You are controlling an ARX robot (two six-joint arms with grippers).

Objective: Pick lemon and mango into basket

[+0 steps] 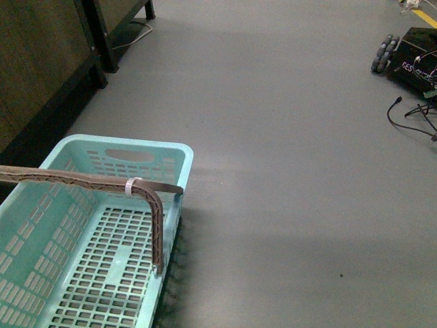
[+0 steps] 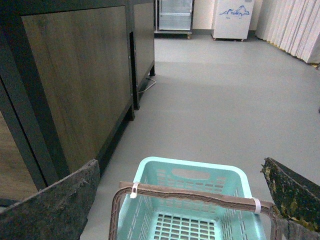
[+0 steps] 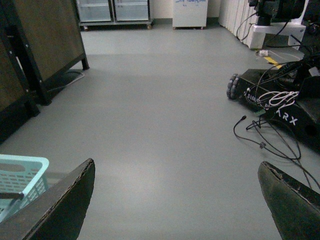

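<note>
The light teal basket [image 1: 174, 158] stands on the grey floor at the lower left of the front view, empty inside, its brownish-mauve handle [image 1: 82, 180] raised across it. In the left wrist view the basket [image 2: 195, 167] lies below my left gripper [image 2: 182, 197], which is open with nothing between its fingers [image 2: 55, 205]. My right gripper [image 3: 177, 197] is open over bare floor, and a corner of the basket [image 3: 30, 170] shows at that view's edge. The lemon and the mango are out of view. Neither arm shows in the front view.
A dark wooden cabinet [image 1: 41, 61] with black legs runs along the left. A black wheeled robot base [image 1: 413, 55] with loose cables [image 1: 410, 113] sits at the far right. Open grey floor [image 1: 273, 137] lies between them.
</note>
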